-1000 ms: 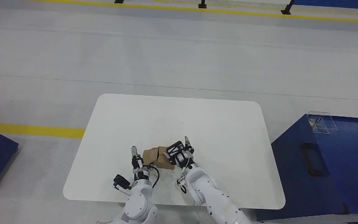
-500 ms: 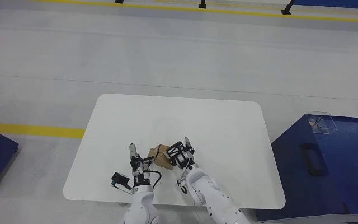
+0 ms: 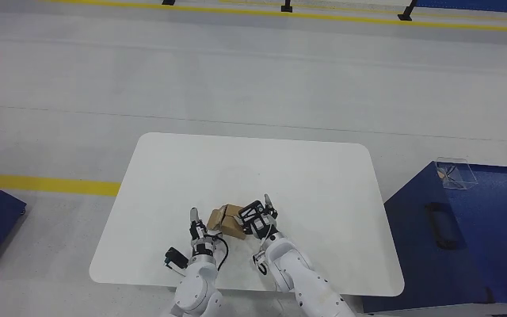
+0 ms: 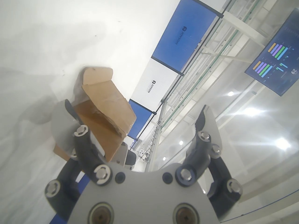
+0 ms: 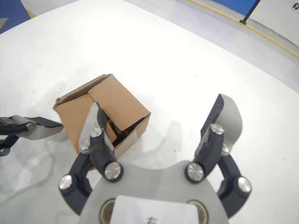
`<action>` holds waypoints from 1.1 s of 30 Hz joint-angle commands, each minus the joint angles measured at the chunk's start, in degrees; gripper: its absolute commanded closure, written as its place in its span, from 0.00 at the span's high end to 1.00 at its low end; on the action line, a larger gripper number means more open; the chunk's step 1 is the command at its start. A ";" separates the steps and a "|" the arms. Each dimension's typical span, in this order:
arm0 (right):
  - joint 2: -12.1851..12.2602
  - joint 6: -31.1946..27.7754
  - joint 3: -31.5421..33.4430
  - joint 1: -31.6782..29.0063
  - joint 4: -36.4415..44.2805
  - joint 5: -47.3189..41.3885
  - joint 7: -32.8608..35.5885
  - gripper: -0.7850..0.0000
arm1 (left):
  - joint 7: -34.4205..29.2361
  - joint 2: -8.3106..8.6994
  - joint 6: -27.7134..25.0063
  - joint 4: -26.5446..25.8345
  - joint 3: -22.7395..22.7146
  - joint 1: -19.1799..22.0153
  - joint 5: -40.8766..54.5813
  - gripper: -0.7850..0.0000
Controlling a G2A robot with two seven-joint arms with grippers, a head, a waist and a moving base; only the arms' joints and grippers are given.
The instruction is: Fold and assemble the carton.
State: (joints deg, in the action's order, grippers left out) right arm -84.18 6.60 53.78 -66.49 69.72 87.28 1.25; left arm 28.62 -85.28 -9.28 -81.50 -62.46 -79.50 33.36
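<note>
I have the carton [image 5: 102, 110] sitting near the table [image 3: 317, 174] edge closest to the robot, about midway along that edge. Its top flaps are folded over but not flush: a dark gap shows at the end nearest my right arm.

The right gripper [image 5: 158, 101] hangs over that end with its fingers spread wide. One finger [image 5: 93, 117] lies across the top flap, I judge to press it down, and the other is over bare table.

The left gripper [image 4: 135, 110] sits at the carton's opposite side, also spread wide. One fingertip [image 5: 44, 130] is just beside or touching the side wall, likely bracing the carton so it cannot slide away.

A blue cabinet [image 3: 451, 230] with a clear bin [image 3: 454, 170] on it stands well apart, past the table's right edge. Nothing stands in the way but my own fingers, crowding the flaps.
</note>
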 commanded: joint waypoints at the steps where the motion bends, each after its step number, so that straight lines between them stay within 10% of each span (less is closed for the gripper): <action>1: -0.01 -0.13 0.12 -0.07 0.21 0.23 0.07 1.00 | 0.35 -0.28 -0.65 1.16 0.22 0.71 -0.23 1.00; 33: -0.70 -0.35 0.89 -0.54 1.31 2.65 2.34 1.00 | -8.43 -2.42 -6.03 6.96 -5.71 5.31 6.95 1.00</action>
State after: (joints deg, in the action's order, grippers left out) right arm -84.89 6.25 54.60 -66.95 70.88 89.83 3.47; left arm 20.63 -87.67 -14.66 -74.32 -68.00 -74.06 40.36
